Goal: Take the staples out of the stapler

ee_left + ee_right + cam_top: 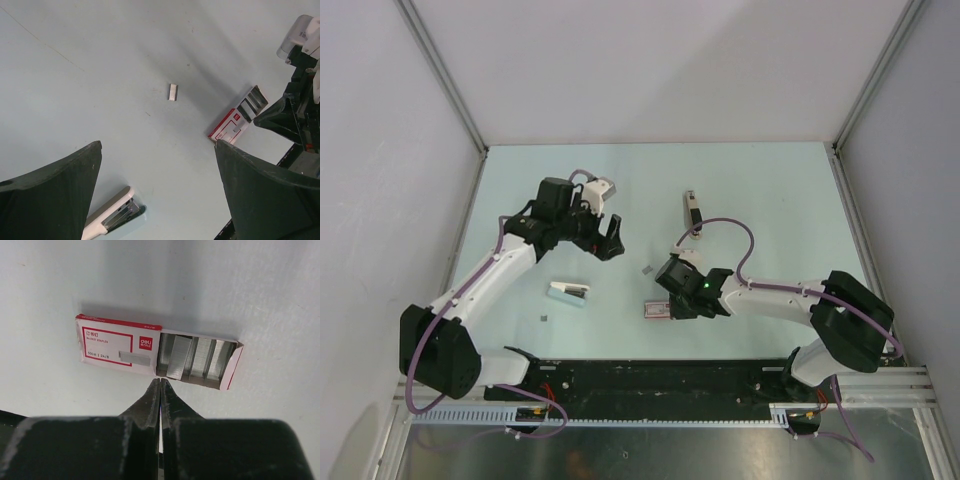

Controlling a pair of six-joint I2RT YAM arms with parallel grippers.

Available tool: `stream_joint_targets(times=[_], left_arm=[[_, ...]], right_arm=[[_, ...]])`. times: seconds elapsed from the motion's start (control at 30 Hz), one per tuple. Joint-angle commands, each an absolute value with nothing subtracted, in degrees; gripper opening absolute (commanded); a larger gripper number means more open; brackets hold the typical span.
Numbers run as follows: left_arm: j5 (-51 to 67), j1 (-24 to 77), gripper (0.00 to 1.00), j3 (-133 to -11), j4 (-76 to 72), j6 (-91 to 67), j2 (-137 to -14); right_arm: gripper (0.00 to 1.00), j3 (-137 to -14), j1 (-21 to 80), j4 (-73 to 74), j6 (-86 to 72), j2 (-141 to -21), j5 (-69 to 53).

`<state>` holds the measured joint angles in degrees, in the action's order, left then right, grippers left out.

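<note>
The stapler [690, 210], a slim dark bar with a pale end, lies at the back middle of the table, apart from both grippers. A tiny grey block of staples [646, 270] lies loose between the arms and also shows in the left wrist view [172, 92]. My left gripper [610, 243] hangs above the table, open and empty [157, 146]. My right gripper [670, 300] is shut and empty, its tips [160, 381] at the near edge of the staple box [150, 351].
The pink-white staple box [657, 310] lies with its drawer open and rows of staples showing. A white and teal stapler [570, 292] lies left of centre, also seen under my left fingers [112, 214]. A small grey speck [544, 317] lies nearby.
</note>
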<state>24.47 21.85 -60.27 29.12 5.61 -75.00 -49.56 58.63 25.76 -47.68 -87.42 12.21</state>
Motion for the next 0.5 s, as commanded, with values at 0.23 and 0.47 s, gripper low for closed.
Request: stream_joint_targets(times=[0.23, 0.47], left_arm=[[24.50, 23.68, 0.99, -60.43, 28.96, 11.42, -76.45], [17.96, 32.12, 1.00, -63.29, 27.77, 14.51, -86.46]], right_arm=[[0.26, -50.01, 54.46, 24.03, -45.76, -73.40, 11.44], [0.50, -50.05, 44.66, 28.16, -41.11, -65.02, 12.79]])
